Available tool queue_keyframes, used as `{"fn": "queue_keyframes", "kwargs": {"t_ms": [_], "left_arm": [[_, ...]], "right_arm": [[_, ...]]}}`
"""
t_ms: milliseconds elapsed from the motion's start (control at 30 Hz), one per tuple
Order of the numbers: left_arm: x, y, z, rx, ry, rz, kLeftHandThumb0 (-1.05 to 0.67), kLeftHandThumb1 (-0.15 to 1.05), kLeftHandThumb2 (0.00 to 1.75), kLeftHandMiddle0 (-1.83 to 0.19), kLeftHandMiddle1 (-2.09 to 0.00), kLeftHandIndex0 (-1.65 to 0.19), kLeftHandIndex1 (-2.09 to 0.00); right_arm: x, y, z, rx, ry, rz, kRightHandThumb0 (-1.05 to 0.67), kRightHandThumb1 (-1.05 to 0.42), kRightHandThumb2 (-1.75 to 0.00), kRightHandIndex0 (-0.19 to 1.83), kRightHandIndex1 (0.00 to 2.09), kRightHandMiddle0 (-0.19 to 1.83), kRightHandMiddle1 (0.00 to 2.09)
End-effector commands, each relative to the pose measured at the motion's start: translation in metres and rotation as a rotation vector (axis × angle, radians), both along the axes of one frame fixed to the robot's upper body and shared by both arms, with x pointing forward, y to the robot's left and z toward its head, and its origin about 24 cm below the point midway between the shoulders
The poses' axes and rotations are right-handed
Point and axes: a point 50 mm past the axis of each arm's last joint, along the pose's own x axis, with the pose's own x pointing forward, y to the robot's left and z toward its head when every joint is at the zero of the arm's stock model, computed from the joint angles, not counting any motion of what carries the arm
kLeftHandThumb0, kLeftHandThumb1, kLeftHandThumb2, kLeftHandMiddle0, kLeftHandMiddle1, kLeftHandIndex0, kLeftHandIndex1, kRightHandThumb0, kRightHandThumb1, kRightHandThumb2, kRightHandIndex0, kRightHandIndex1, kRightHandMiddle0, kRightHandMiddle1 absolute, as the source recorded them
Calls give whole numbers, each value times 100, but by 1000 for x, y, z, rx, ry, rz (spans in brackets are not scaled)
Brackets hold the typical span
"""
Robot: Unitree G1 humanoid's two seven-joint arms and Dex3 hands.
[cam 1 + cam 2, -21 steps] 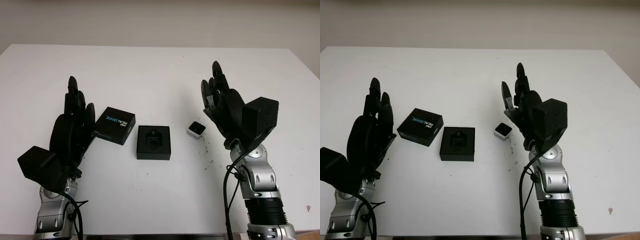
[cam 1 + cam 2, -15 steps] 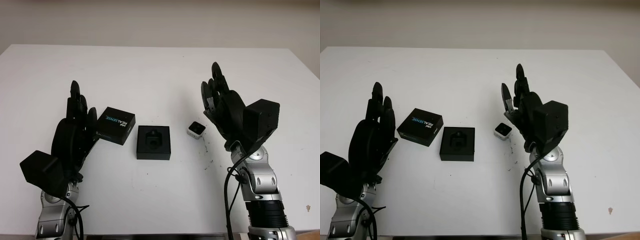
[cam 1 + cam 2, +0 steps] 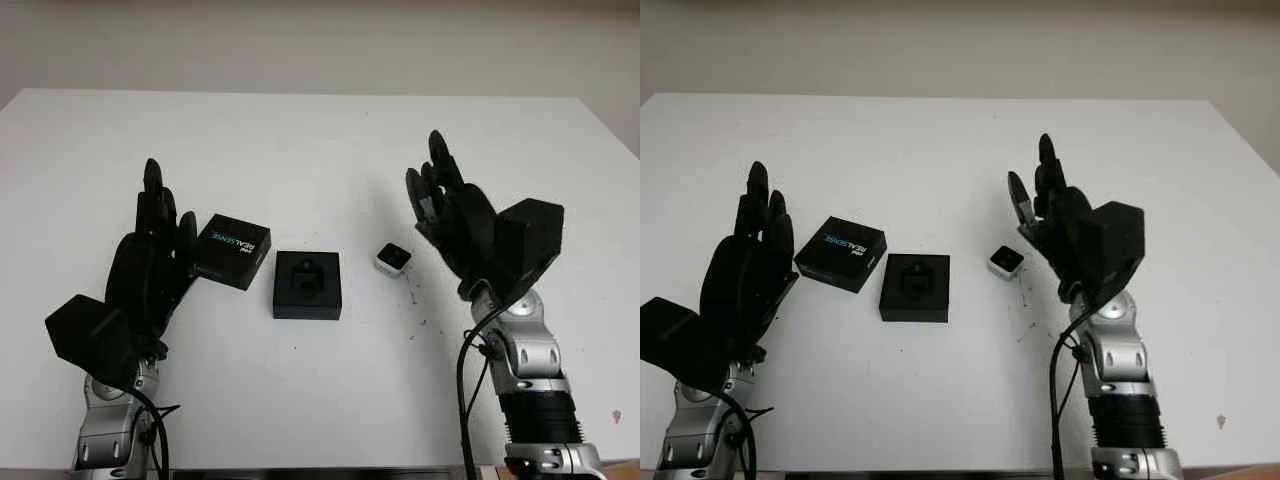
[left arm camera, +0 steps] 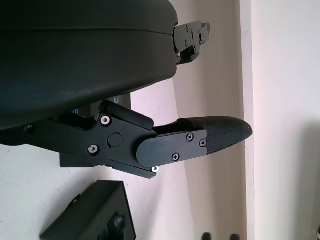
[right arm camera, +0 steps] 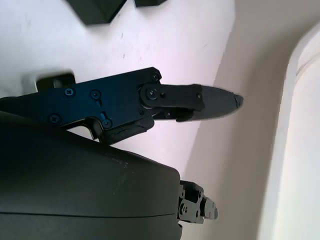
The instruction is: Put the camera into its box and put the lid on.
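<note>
Still idle | left hand (image 3: 150,270) open, edged forward | right hand (image 3: 455,220) open | camera (image 3: 392,259) unmoved

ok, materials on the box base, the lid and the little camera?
Box base: matte black, looks like card with a moulded insert. Lid: matte black, crisp edges, printed lettering, likely card. Camera: pale shell, dark front face, probably plastic or metal; can't tell which.

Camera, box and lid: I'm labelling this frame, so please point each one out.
camera (image 3: 393,259), left eye view, on its pale top face.
box (image 3: 307,285), left eye view, on its moulded insert.
lid (image 3: 232,250), left eye view, on its printed top.
</note>
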Motion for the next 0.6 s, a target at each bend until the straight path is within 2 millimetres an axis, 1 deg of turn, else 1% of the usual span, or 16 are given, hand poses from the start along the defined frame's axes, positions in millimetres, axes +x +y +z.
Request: {"fn": "queue_keyframes", "kwargs": {"t_ms": [0, 33, 67, 133, 200, 267, 333, 400, 433, 500, 567], "left_arm": [[0, 2, 5, 5, -24, -1, -76, 105, 57, 19, 0, 19, 0], [-1, 2, 5, 7, -23, -1, -75, 105, 57, 19, 0, 19, 0], [-1, 3, 4, 18, -20, -4, -75, 105, 57, 19, 0, 19, 0], [-1, 2, 4, 24, -17, -6, -76, 105, 59, 19, 0, 19, 0], [0, 2, 4, 17, -14, -5, -75, 105, 59, 19, 0, 19, 0], [0, 2, 4, 13, -13, -5, -75, 105, 58, 19, 0, 19, 0], [1, 2, 5, 13, -14, -6, -75, 105, 58, 19, 0, 19, 0], [1, 2, 6, 16, -15, -8, -75, 105, 58, 19, 0, 19, 0], [1, 2, 6, 16, -16, -11, -76, 105, 58, 19, 0, 19, 0], [1, 2, 7, 15, -18, -15, -76, 105, 57, 19, 0, 19, 0], [1, 3, 8, 15, -18, -16, -76, 105, 57, 19, 0, 19, 0]], "right_arm": [[7, -8, 17, -55, -34, 49, -53, -100, -8, 13, 15, 2, 37], [11, -11, 23, -110, -34, 81, -47, -95, -6, 17, 17, -6, 62], [14, -14, 30, -166, -35, 106, -44, -90, -5, 21, 18, -8, 74], [18, -18, 39, -270, -43, 129, -41, -83, -3, 28, 22, -6, 87], [22, -20, 47, -367, -56, 156, -41, -79, -3, 33, 25, -2, 89], [24, -22, 55, -473, -79, 190, -40, -75, -4, 37, 28, 4, 85], [25, -24, 60, -559, -91, 228, -36, -72, -5, 37, 28, 11, 77], [25, -24, 63, -646, -94, 264, -33, -71, -5, 37, 28, 13, 73], [25, -24, 64, -707, -95, 280, -33, -71, -5, 36, 26, 15, 67], [25, -23, 65, -828, -92, 299, -37, -72, -5, 35, 20, 26, 43], [24, -21, 66, -966, -103, 318, -41, -74, -6, 35, 15, 32, 27]]}}
